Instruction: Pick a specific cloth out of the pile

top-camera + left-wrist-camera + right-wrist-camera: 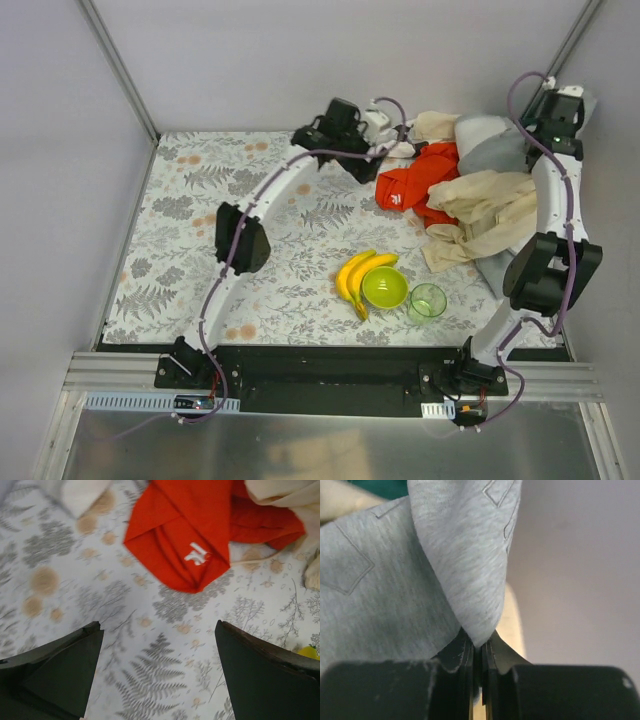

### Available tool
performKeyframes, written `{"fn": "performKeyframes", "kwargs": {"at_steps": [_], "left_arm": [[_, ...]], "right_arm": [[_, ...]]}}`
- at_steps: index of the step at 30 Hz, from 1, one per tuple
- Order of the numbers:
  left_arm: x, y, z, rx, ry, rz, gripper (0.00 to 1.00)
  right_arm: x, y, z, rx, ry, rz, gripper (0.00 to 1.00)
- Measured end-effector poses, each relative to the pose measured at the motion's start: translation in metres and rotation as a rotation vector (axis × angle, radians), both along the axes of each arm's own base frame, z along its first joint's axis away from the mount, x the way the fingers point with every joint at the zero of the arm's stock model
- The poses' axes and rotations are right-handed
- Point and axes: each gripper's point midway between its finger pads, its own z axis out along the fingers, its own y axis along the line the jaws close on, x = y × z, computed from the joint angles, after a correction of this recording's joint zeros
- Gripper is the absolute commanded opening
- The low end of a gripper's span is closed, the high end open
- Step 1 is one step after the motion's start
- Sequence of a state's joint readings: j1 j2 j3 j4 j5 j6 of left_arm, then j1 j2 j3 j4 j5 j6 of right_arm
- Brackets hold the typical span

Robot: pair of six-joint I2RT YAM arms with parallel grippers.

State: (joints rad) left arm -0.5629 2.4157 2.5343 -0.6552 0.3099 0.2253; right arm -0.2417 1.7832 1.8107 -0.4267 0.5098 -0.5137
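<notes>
Right gripper pinches grey fabric while the left hangs open by the red cloth.

A fern-print table (200, 200) carries the pile (470, 235) at its far right. The orange-red cloth (415, 180) lies at the pile's left edge, its right part tucked under a cream garment (490, 210) and its folded left corner spilling onto the bare tabletop. A small white logo (196, 554) shows near that corner. A grey garment (495, 145) sits on the far side of the pile. The right gripper (479, 647) is clenched on a fold of the grey garment. The left gripper (159, 624) hovers over the table just short of the cloth's corner, jaws spread wide with nothing between them. Near the front sit a green bowl (384, 287), with bananas (355, 275) touching its left side and a clear green cup (428, 301) just to its right.
</notes>
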Motion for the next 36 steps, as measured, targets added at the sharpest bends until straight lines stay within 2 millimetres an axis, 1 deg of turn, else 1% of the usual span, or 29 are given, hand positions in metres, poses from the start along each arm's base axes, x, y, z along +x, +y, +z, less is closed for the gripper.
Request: {"fn": "performKeyframes", "kwargs": {"at_steps": [1, 2, 3, 5, 6, 8, 10, 11, 13, 15, 17, 19, 20, 21, 22, 23, 24, 25, 26, 28, 29, 32, 34, 36], "left_arm": [[-0.007, -0.022, -0.012, 0.002, -0.002, -0.043, 0.99], [-0.015, -0.041, -0.027, 0.012, 0.0, -0.082, 0.99], [-0.024, -0.058, -0.044, 0.028, 0.003, -0.119, 0.99], [-0.039, -0.083, -0.073, 0.062, 0.003, -0.18, 0.99], [-0.046, -0.095, -0.088, 0.08, -0.005, -0.213, 0.99], [-0.054, -0.111, -0.115, 0.118, -0.027, -0.262, 0.99], [-0.053, -0.116, -0.133, 0.148, -0.055, -0.294, 0.99], [-0.049, -0.116, -0.139, 0.162, -0.078, -0.304, 0.99], [-0.037, -0.112, -0.146, 0.182, -0.118, -0.31, 0.94], [-0.025, -0.107, -0.147, 0.197, -0.156, -0.301, 0.88], [-0.011, -0.105, -0.146, 0.21, -0.211, -0.305, 0.78], [0.0, -0.1, -0.145, 0.23, -0.255, -0.301, 0.68], [0.005, -0.098, -0.146, 0.247, -0.282, -0.302, 0.58], [0.009, -0.098, -0.146, 0.255, -0.305, -0.308, 0.36], [0.012, -0.098, -0.146, 0.262, -0.325, -0.316, 0.28], [0.013, -0.098, -0.148, 0.273, -0.334, -0.323, 0.23], [0.014, -0.098, -0.15, 0.281, -0.344, -0.329, 0.16], [0.015, -0.099, -0.152, 0.289, -0.357, -0.34, 0.03], [0.015, -0.1, -0.154, 0.293, -0.365, -0.346, 0.0], [0.014, -0.101, -0.156, 0.301, -0.371, -0.357, 0.0], [0.015, -0.1, -0.156, 0.305, -0.378, -0.357, 0.0], [0.025, -0.097, -0.156, 0.335, -0.417, -0.324, 0.0], [0.039, -0.092, -0.15, 0.363, -0.48, -0.273, 0.0], [0.054, -0.084, -0.141, 0.393, -0.539, -0.218, 0.0]], "right_arm": [[0.0, 0.004, -0.018, 0.019, 0.031, 0.001, 0.18], [0.003, 0.01, -0.037, 0.043, 0.064, 0.009, 0.2], [0.005, 0.015, -0.051, 0.06, 0.092, 0.017, 0.21], [0.009, 0.027, -0.084, 0.1, 0.158, 0.031, 0.22], [0.009, 0.031, -0.095, 0.113, 0.181, 0.035, 0.22], [0.008, 0.035, -0.105, 0.129, 0.2, 0.035, 0.22], [0.007, 0.034, -0.106, 0.137, 0.195, 0.025, 0.23], [0.007, 0.033, -0.105, 0.14, 0.186, 0.02, 0.23], [0.006, 0.032, -0.106, 0.144, 0.179, 0.015, 0.23], [0.003, 0.033, -0.109, 0.148, 0.177, 0.012, 0.23], [0.001, 0.033, -0.112, 0.15, 0.18, 0.01, 0.24], [0.0, 0.034, -0.113, 0.154, 0.177, 0.007, 0.27], [0.0, 0.034, -0.113, 0.155, 0.175, 0.006, 0.3], [0.0, 0.034, -0.113, 0.155, 0.173, 0.005, 0.34], [0.0, 0.034, -0.113, 0.156, 0.17, 0.004, 0.41], [0.0, 0.034, -0.113, 0.156, 0.17, 0.003, 0.49], [0.0, 0.034, -0.113, 0.157, 0.169, 0.002, 0.59], [0.0, 0.034, -0.113, 0.158, 0.167, 0.0, 0.67], [0.0, 0.034, -0.113, 0.159, 0.167, 0.0, 0.77], [-0.001, 0.033, -0.113, 0.163, 0.166, -0.006, 0.96], [-0.001, 0.033, -0.114, 0.166, 0.166, -0.01, 0.99], [-0.004, 0.033, -0.113, 0.179, 0.161, -0.019, 0.99], [-0.006, 0.035, -0.109, 0.19, 0.154, -0.018, 0.99], [-0.009, 0.041, -0.102, 0.202, 0.141, -0.01, 0.99]]}}
